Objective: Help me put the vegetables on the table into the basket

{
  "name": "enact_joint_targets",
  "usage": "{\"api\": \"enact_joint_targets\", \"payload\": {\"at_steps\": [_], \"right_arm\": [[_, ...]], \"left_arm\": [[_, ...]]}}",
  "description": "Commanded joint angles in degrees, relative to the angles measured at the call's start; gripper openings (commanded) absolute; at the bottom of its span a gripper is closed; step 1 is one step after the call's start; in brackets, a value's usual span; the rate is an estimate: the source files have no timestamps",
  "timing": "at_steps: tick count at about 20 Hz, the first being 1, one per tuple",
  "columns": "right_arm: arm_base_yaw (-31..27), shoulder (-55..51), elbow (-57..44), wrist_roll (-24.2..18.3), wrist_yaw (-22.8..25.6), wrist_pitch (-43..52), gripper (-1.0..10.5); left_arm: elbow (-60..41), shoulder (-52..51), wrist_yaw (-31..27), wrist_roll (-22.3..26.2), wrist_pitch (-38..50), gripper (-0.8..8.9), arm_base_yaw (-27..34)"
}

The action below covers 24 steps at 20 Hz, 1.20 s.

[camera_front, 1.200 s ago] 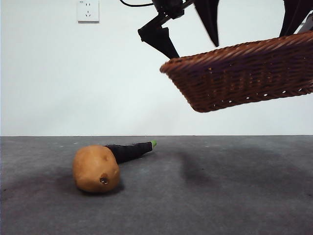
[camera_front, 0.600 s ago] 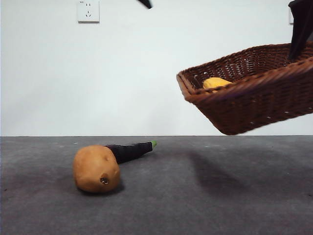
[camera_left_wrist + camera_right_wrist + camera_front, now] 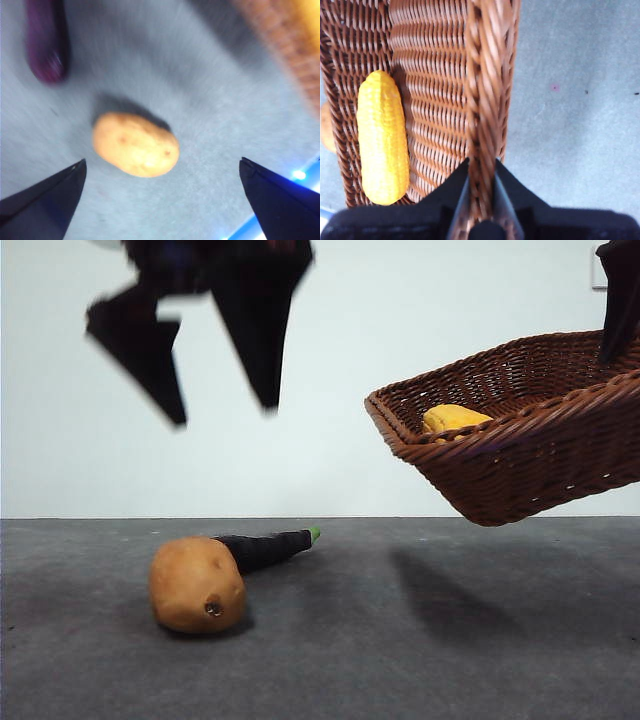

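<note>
While the right gripper (image 3: 481,175) pinches the braided rim of the woven basket (image 3: 520,455) holding bumpy yellow corn (image 3: 382,137), the left gripper (image 3: 160,175) hangs wide open, holding nothing, over the smooth round potato (image 3: 135,145).

Basket (image 3: 520,455) aloft, tilted — yellow corn (image 3: 455,419) inside.
Potato (image 3: 197,584) on the table (image 3: 420,640), eggplant (image 3: 265,549) behind it at two o'clock.

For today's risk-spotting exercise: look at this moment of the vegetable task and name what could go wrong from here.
1. The basket hangs tilted in the air, pinched only at its rim by the right gripper; the corn lies at the low end and might roll out.
2. The open left gripper is above the potato, which looks round and wide, so the grasp may slip.
</note>
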Motion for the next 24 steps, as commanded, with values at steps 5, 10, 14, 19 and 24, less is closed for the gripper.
{"api": "enact_joint_targets", "payload": {"at_steps": [5,10,14,19,24], "right_arm": [[0.0,-0.17,0.37,-0.68,0.13,-0.04,-0.1],[0.0,-0.17,0.37,-0.7,0.13,0.11,-0.1],[0.0,-0.17,0.37,-0.94,0.13,0.04,-0.1],[0.0,-0.17,0.37,-1.79,0.11,-1.36,-0.1],[0.0,-0.17,0.37,-1.81,0.13,-1.42,-0.1]], "left_arm": [[-15.19,0.13,-0.46,-18.6,14.16,5.93,3.69],[-21.18,1.31,-0.57,-20.72,21.59,5.93,4.37],[-21.18,2.08,-0.17,-20.7,25.46,5.77,4.37],[-21.18,2.51,0.68,-18.23,24.24,0.13,4.24],[-20.22,1.36,3.19,-15.19,23.52,-0.1,4.37]]}}
